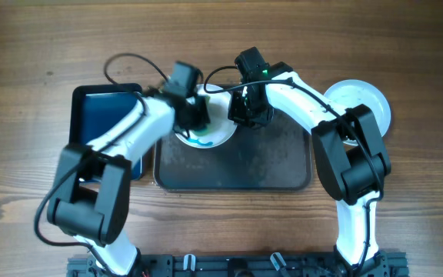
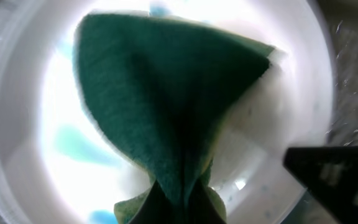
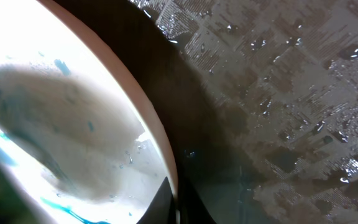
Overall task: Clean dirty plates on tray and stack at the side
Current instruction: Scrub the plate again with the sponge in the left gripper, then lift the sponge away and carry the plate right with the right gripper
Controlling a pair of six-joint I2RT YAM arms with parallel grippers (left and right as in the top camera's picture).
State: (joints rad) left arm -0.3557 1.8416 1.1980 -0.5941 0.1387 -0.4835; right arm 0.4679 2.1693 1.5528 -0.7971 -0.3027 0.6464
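A white plate (image 1: pixel 210 137) with blue-teal streaks sits at the back left of the dark tray (image 1: pixel 237 165). My left gripper (image 1: pixel 193 114) is shut on a green sponge (image 2: pixel 166 106) and presses it onto the plate (image 2: pixel 30 155). My right gripper (image 1: pixel 249 109) is shut on that plate's right rim. In the right wrist view the rim (image 3: pixel 157 134) runs between the fingers (image 3: pixel 178 208), over the wet tray (image 3: pixel 278 93). White plate ware (image 1: pixel 364 100) lies on the wood to the right of the tray; I cannot tell how many plates are stacked there.
A smaller black tray with a blue bottom (image 1: pixel 102 115) stands left of the big tray, under my left arm. The right gripper's dark body shows in the left wrist view (image 2: pixel 334 177). Bare wood table (image 1: pixel 29 92) lies all around.
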